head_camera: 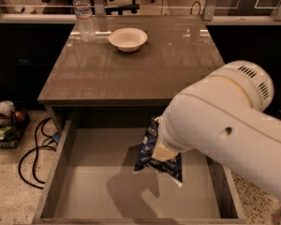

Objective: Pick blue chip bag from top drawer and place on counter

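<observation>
The blue chip bag (146, 150) hangs in the air above the open top drawer (57, 171), its shadow lying on the drawer's flat grey bottom. My gripper (162, 151) is at the end of the big white arm that reaches in from the right. It is shut on the bag's upper part and mostly hidden behind the arm; one cream finger shows against the bag. The glossy grey-brown counter (131, 76) lies just behind and above the drawer.
A white bowl (127, 39) and a clear water bottle (84, 15) stand at the back of the counter. Black cables (32, 159) loop on the floor left of the drawer, with a small bin of items (3, 122) beyond them.
</observation>
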Robot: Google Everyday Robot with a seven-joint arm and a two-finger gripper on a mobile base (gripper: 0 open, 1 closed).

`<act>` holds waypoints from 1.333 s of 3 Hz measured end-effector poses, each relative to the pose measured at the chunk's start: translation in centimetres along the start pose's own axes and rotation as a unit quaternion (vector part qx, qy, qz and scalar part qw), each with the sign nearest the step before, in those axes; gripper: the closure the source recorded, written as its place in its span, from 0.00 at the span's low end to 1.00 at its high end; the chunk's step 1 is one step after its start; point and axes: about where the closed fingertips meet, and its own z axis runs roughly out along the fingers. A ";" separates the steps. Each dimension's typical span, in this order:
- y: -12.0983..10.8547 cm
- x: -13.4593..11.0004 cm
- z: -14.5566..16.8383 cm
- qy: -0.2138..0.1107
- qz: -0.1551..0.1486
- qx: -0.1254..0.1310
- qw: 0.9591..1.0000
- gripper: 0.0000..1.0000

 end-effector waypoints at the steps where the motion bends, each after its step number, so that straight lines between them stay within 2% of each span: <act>1: -4.4 0.5 -3.8 -0.004 0.005 0.034 0.999 1.00; 2: -9.5 0.8 -7.3 -0.028 0.013 0.060 0.998 1.00; 3: -14.8 0.6 -10.6 -0.070 0.019 0.079 0.994 1.00; 4: -20.7 -0.9 -11.9 -0.130 0.040 0.081 0.987 1.00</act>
